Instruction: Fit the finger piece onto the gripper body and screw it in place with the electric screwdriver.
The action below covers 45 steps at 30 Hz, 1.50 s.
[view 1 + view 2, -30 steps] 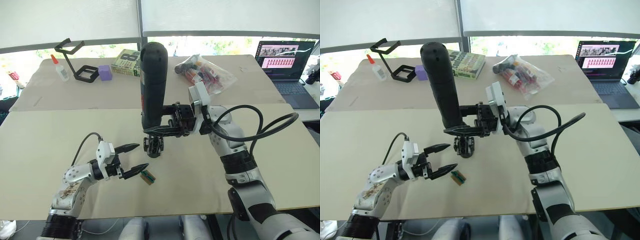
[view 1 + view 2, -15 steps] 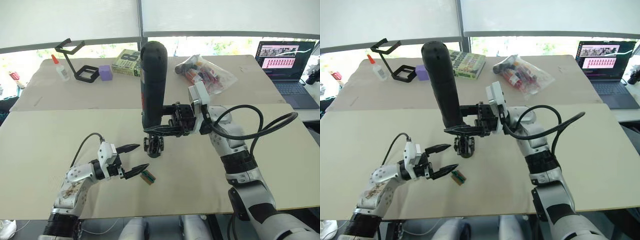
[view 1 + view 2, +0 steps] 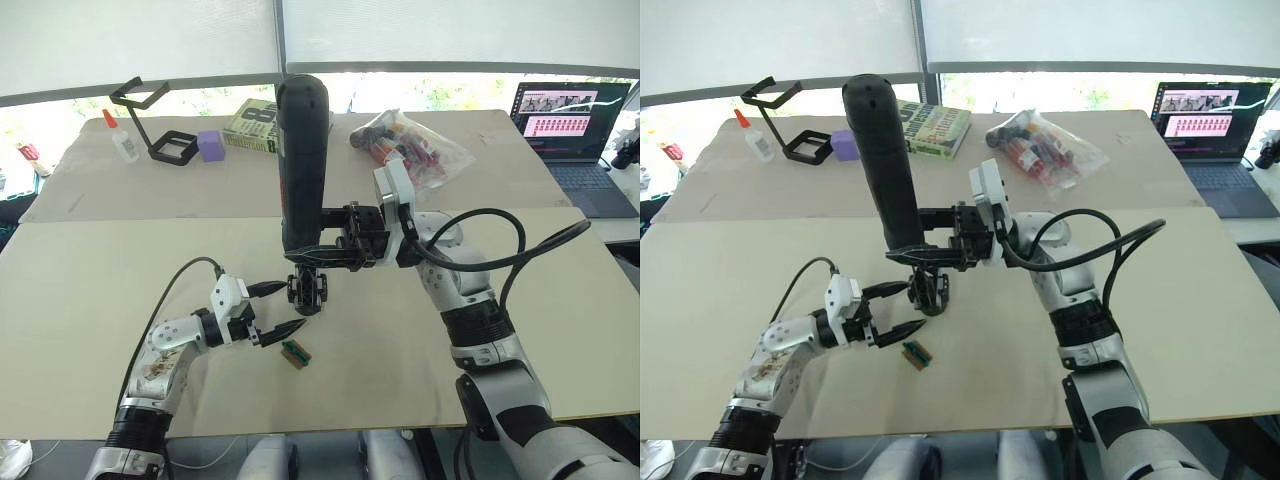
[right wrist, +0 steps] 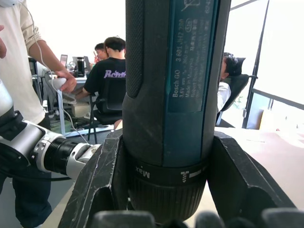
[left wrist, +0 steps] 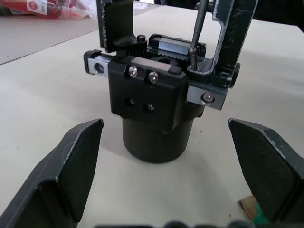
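Observation:
The gripper body [image 3: 307, 290] stands on the tan table, a chunky black block on a round base [image 5: 154, 111]. A black finger piece [image 5: 233, 33] stands upright on its rail. My right gripper [image 3: 322, 257] is shut on the electric screwdriver [image 3: 303, 165], which it holds upright above the body. The thin metal bit [image 5: 198, 26] comes down onto a screw at the foot of that piece. My left gripper [image 3: 288, 306] is open right beside the body, with its fingers [image 5: 66, 166] to either side of the round base and apart from it.
A tiny green-and-brown block [image 3: 295, 353] lies just in front of the left gripper. At the back stand a glue bottle [image 3: 124, 138], a black wire stand [image 3: 160, 125], a purple block [image 3: 209, 146], a book [image 3: 250, 128], a bag of bottles [image 3: 410, 143] and a laptop [image 3: 575, 125].
My left gripper has moved right and forward, from beside the small block up to the gripper body. The screwdriver stays over the body and has shifted slightly left.

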Each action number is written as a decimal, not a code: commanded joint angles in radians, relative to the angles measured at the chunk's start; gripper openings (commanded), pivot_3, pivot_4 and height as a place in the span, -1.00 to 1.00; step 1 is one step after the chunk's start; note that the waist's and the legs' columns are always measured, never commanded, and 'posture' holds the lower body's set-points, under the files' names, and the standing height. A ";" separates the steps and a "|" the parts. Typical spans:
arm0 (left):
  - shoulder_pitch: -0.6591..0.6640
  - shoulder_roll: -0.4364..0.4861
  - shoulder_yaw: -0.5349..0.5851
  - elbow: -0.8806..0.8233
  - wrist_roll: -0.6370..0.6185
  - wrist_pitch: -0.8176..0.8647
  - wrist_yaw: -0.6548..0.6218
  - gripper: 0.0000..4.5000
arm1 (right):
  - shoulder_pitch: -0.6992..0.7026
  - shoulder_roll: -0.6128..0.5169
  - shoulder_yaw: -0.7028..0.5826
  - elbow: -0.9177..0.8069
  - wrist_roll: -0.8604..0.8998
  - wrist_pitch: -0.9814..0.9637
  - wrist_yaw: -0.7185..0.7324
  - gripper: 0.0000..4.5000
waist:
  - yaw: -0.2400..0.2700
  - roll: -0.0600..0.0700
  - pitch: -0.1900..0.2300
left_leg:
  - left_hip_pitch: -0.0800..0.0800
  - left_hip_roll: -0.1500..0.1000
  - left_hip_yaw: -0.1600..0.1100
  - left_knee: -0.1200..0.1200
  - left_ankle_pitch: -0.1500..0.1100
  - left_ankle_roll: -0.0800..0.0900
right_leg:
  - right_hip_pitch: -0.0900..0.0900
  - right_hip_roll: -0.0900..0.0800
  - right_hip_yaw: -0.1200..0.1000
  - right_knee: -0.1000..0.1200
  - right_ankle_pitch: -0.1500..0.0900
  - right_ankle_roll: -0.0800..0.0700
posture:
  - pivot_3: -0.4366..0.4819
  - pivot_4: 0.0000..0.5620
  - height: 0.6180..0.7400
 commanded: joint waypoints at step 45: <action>-0.155 -0.073 -0.066 0.183 0.059 -0.008 0.000 0.74 | -0.009 -0.017 -0.005 -0.068 0.007 0.023 -0.014 -0.15 | -0.001 0.000 0.000 | 0.000 -0.001 0.000 0.001 0.000 0.000 | 0.000 0.000 0.000 0.000 0.000 0.000 | -0.05 -0.47 1.00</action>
